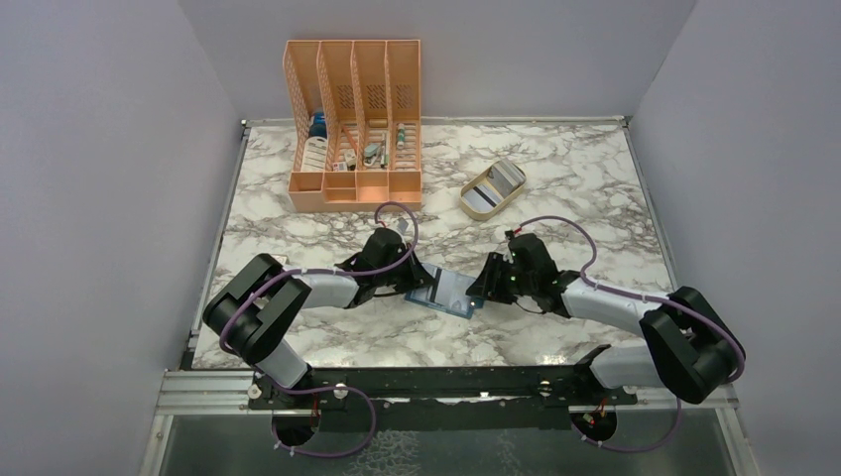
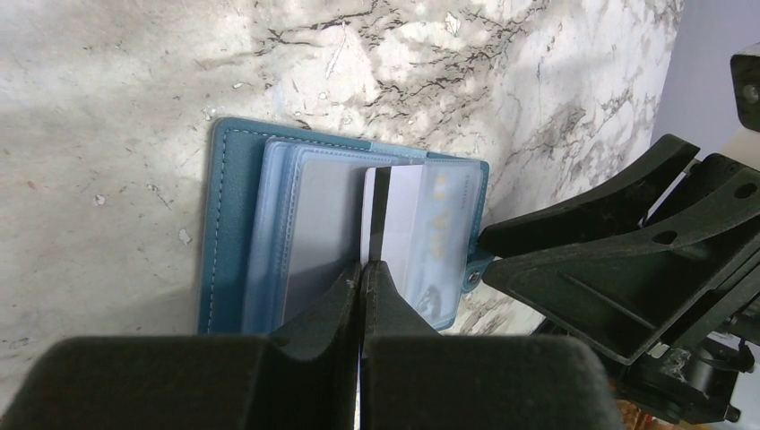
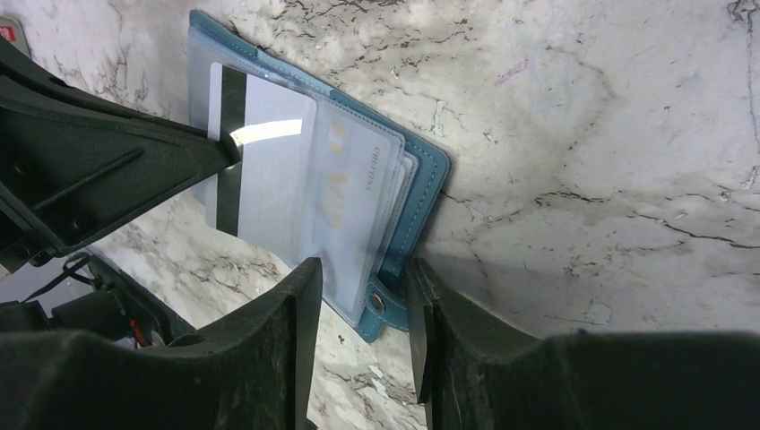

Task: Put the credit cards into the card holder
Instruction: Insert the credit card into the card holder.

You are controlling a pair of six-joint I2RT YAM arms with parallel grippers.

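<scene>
On the top view, the small teal-blue folding card holder [image 1: 445,292] lies open on the white, grey-veined marble table [image 1: 595,218], near its front edge. The left gripper [image 1: 424,279] and right gripper [image 1: 483,285] meet over it. An orange slotted file rack [image 1: 354,124] and a beige oval tray [image 1: 493,188] sit well back, and plain pale walls close in three sides.

On the left wrist view, my left jaws are pinched tight on the end of a thin pale plastic credit card with a dark stripe [image 2: 399,210]. Its far end lies over the holder's clear sleeves. I judge it light, stiff and slick, so an edge pinch suits it, though it may pivot if it binds.

On the right wrist view, my right jaws stand part-way apart astride the holder's stud corner. Whether they press on it I cannot tell. The soft holder would likely slide on polished marble, so I would pin it there.
</scene>
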